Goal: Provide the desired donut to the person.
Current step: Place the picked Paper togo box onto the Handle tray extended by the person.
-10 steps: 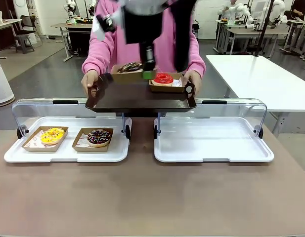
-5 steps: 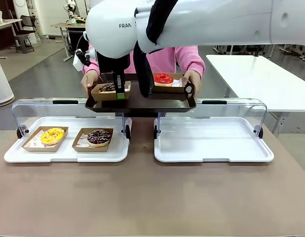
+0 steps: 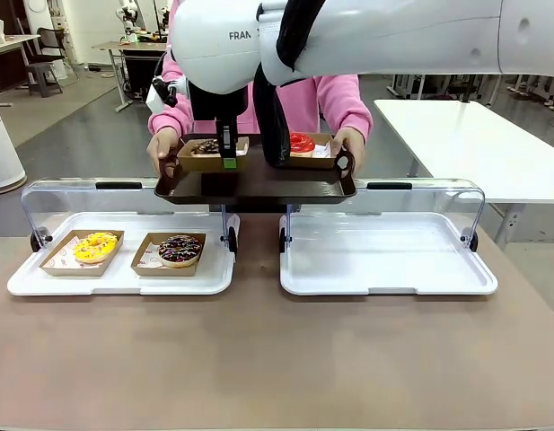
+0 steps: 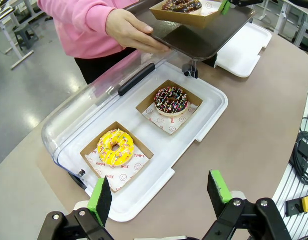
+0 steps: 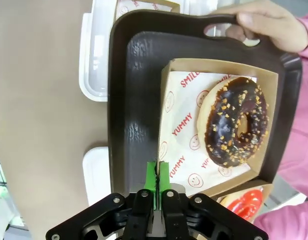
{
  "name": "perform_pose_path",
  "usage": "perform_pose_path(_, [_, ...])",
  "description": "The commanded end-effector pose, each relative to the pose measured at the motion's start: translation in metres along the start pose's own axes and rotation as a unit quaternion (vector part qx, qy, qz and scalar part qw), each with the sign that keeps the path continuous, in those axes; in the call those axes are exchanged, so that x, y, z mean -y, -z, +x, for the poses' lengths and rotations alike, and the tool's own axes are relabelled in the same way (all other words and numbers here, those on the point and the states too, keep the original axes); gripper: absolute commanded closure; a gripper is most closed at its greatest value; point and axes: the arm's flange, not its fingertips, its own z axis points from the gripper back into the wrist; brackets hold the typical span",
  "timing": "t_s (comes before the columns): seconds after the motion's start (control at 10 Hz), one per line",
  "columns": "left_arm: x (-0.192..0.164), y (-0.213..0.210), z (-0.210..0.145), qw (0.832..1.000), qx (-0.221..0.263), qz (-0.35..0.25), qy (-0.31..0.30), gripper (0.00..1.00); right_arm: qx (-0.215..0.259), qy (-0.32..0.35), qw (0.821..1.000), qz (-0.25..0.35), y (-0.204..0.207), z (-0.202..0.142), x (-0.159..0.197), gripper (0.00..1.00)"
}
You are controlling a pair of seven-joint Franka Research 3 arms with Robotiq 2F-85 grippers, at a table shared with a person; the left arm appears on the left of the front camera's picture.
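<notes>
A chocolate donut with orange crumbs (image 5: 237, 127) lies in a brown paper box (image 3: 207, 149) on the left half of a dark tray (image 3: 259, 184). The person (image 3: 344, 94), in a pink hoodie, holds that tray by both handles across the table. My right gripper (image 3: 228, 158) reaches over it, its green pads (image 5: 152, 175) pressed together on the box's near wall (image 5: 166, 125). A red donut (image 3: 299, 143) in its own box sits on the tray's right half. My left gripper (image 4: 158, 195) hangs open above the left white tray (image 4: 206, 120), nothing between its fingers.
The left white tray (image 3: 43, 283) holds a yellow donut (image 3: 95, 245) and a sprinkled chocolate donut (image 3: 180, 250) in boxes. The right white tray (image 3: 384, 256) is bare. Both have raised clear lids (image 3: 70, 193) at the back. The right arm (image 3: 366, 36) spans the top.
My right arm swung left and down, bringing the chocolate donut's box from above the dark tray onto its left half. The person keeps the tray still.
</notes>
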Motion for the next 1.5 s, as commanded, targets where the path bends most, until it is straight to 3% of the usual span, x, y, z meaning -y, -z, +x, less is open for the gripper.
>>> perform_pose_path(0.0, [0.0,-0.001,0.001,1.0,0.004,-0.003,-0.009,0.0,0.018,0.036,0.999,0.013,0.013,-0.009,0.015,0.48])
perform_pose_path(0.1, [0.0,-0.001,0.001,1.0,0.004,-0.003,-0.009,0.0,0.021,0.037,0.999,0.016,0.016,-0.011,0.017,0.32])
perform_pose_path(0.2, [0.0,-0.001,0.001,1.0,0.004,-0.003,-0.009,0.0,0.017,0.038,0.999,0.011,0.016,-0.011,0.017,0.0])
perform_pose_path(0.3, [0.0,-0.001,0.001,1.0,0.004,-0.003,-0.009,0.0,0.017,0.034,0.999,0.012,0.013,-0.011,0.016,0.33])
perform_pose_path(0.4, [0.0,-0.001,0.001,1.0,0.004,-0.003,-0.009,0.0,0.019,0.029,0.999,0.023,0.007,-0.012,0.014,0.0])
perform_pose_path(1.1, [0.0,-0.001,0.001,1.0,0.004,-0.003,-0.009,0.0,0.039,0.026,0.997,0.068,-0.014,-0.027,0.013,0.0])
perform_pose_path(1.4, [0.0,-0.001,0.001,1.0,0.004,-0.003,-0.009,0.0,0.09,0.043,0.992,0.075,-0.024,-0.052,0.012,0.0])
